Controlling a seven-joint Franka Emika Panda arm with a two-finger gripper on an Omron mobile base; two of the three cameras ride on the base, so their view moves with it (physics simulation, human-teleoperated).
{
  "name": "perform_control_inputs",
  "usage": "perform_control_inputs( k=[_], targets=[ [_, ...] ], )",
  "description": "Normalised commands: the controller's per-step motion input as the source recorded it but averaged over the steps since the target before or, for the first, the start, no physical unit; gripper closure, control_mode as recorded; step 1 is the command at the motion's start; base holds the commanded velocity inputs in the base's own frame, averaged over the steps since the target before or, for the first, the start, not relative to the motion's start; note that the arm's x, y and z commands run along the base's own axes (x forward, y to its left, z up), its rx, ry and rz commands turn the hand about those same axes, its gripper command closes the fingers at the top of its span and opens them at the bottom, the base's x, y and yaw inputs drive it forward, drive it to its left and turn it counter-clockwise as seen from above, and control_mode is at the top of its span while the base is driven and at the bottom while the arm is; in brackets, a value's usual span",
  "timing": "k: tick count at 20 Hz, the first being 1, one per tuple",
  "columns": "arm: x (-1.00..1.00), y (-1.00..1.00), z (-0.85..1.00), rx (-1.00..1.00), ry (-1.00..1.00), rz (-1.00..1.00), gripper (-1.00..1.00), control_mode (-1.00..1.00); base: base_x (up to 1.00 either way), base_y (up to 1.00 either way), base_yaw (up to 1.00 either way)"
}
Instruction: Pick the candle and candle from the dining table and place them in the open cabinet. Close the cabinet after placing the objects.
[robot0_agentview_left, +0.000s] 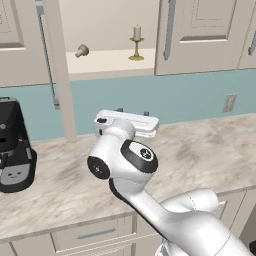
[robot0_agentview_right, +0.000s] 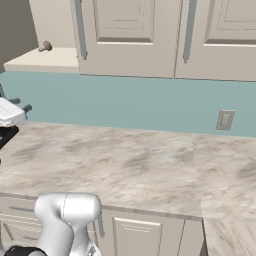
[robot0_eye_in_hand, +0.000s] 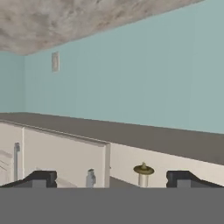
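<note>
A pale candle (robot0_agentview_left: 136, 42) stands upright on a brass holder on the inner shelf (robot0_agentview_left: 107, 62) of the open cabinet. The hand view is rolled upside down and shows this candle (robot0_eye_in_hand: 143, 173) between my fingertips, far off. A small tan-grey piece with a round end (robot0_agentview_left: 82, 50) (robot0_agentview_right: 45, 46) lies further left on the shelf; I cannot tell whether it is the other candle. My gripper (robot0_agentview_left: 132, 111) (robot0_agentview_right: 21, 104) (robot0_eye_in_hand: 112, 179) is open and empty, below the shelf and in front of the teal wall. The dining table is out of view.
The open cabinet door (robot0_agentview_left: 60, 70) stands edge-on at the left of the opening, with shut doors (robot0_agentview_left: 200, 35) to the right. A black coffee machine (robot0_agentview_left: 12, 145) sits on the marble-look worktop (robot0_agentview_left: 200, 155). A wall outlet (robot0_agentview_left: 229, 102) is on the teal backsplash.
</note>
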Motion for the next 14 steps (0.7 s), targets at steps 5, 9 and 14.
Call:
perform_control_inputs(
  k=[5, 9, 14],
  targets=[
    [-0.18, 0.41, 0.0, -0.23, -0.01, -0.06, -1.0, -1.0, 0.0, 0.0, 0.0],
    [-0.28, 0.4, 0.0, -0.22, -0.04, -0.09, -1.0, -1.0, 0.0, 0.0, 0.0],
    [-0.37, 0.33, 0.0, -0.19, -0.06, -0.1, -1.0, -1.0, 0.0, 0.0, 0.0]
  ],
)
